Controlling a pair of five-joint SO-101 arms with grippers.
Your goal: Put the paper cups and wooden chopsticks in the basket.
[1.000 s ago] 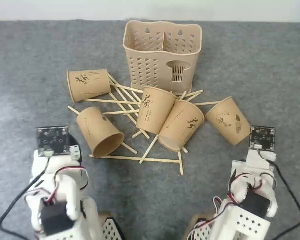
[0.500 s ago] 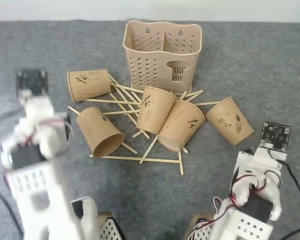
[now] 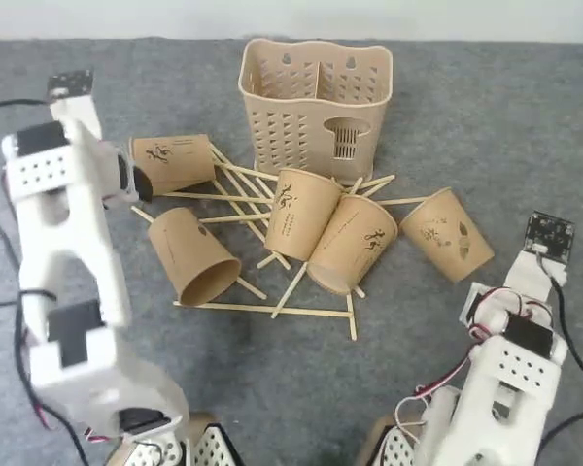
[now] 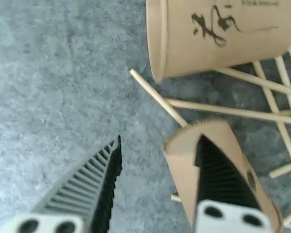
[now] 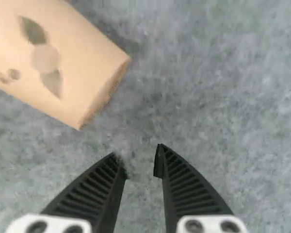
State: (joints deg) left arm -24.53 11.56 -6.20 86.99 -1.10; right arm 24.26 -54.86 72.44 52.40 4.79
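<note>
Progress roughly nil: basket (image 3: 316,97) looks empty. Five paper cups (image 3: 301,212) on their sides on desk (image 3: 525,146) in front of it, chopsticks (image 3: 262,309) scattered under and between. Left pincer (image 4: 159,145) wide apart, holding nothing: one finger over closed end of near-left cup (image 4: 182,170), other over bare desk. Right pincer (image 5: 137,154) slightly apart, empty, near rightmost cup (image 5: 53,73), not touching.

Likely a robotics lab bench. A grey felt mat (image 3: 525,136) surrounds the basket (image 3: 316,102), a pale wall (image 3: 291,17) runs behind it, and white printed arms (image 3: 63,243) with exposed wiring (image 3: 494,303) stand nearer.
</note>
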